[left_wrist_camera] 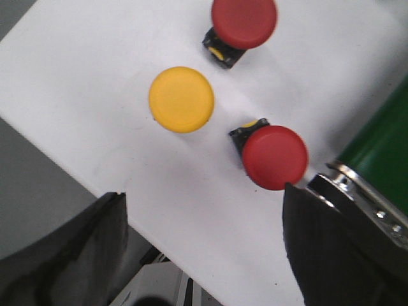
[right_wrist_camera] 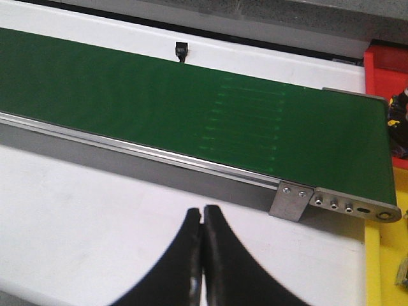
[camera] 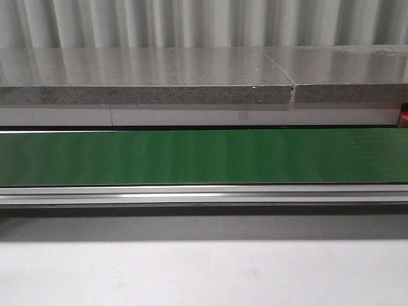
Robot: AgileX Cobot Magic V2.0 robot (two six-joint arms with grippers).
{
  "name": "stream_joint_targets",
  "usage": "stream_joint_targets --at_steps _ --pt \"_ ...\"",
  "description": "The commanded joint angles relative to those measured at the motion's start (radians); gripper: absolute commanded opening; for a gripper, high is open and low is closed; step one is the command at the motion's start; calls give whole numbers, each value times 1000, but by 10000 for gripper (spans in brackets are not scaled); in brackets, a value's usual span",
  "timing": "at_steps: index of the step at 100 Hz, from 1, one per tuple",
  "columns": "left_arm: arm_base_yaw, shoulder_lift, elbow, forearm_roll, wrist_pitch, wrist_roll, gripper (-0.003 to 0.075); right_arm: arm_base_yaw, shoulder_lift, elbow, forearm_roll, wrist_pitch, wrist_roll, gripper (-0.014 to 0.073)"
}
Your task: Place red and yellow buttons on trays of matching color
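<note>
Conveyor belt [camera: 204,156]: long green strip with a metal rail along its near edge, nothing riding on it.
White table [left_wrist_camera: 95,95]: all three buttons sit on it, close to the belt's end.
Trays: a red tray [right_wrist_camera: 386,67] past the belt's end and a yellow tray [right_wrist_camera: 376,268] nearer; only slivers show.
Red buttons: one [left_wrist_camera: 275,157] just beside the left gripper's finger, another [left_wrist_camera: 243,22] further off; round glossy caps on black bases with a bit of yellow.
Yellow button [left_wrist_camera: 182,99]: flat round cap, between the reds and off to one side.
Left gripper [left_wrist_camera: 204,255]: fingers spread wide, holding nothing.
Right gripper [right_wrist_camera: 203,255]: fingers pressed together, empty, over the table.
</note>
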Motion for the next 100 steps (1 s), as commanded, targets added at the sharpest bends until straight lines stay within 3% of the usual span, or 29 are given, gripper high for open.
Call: stream_joint_targets --at_steps 1,38,100 --pt "27 21 -34 -14 -26 -8 491 0 9 -25 3 -61 -7 -67" --pt "49 183 -60 -53 -114 -8 491 0 9 -25 3 -61 -7 -67" --pt "49 355 -151 -51 -111 -8 490 0 9 -25 3 -61 -7 -67"
